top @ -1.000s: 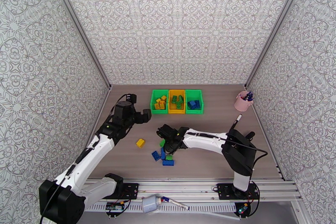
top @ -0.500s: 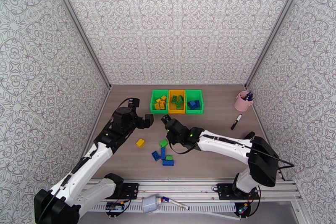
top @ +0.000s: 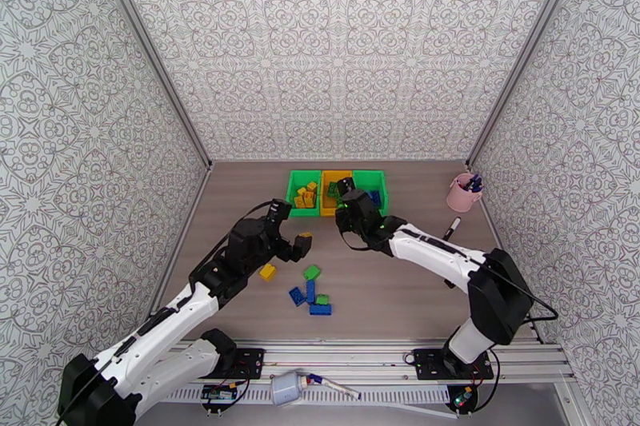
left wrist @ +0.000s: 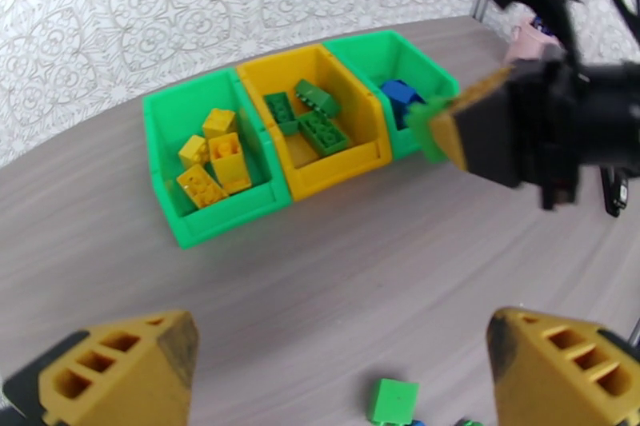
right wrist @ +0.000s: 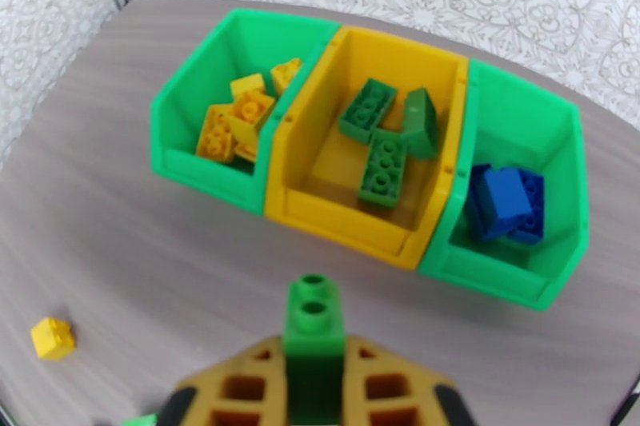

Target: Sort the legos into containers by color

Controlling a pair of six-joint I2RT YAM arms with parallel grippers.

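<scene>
Now clamping a green brick, the right gripper had neared the yellow bin for delivery; left gripper gaped wide.

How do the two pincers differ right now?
The left pincer stands wide open and empty; the right pincer is shut on a green brick. The left pincer hangs farther back from the yellow bin; the right pincer is close in front of it. Both have yellow fingers.
</scene>
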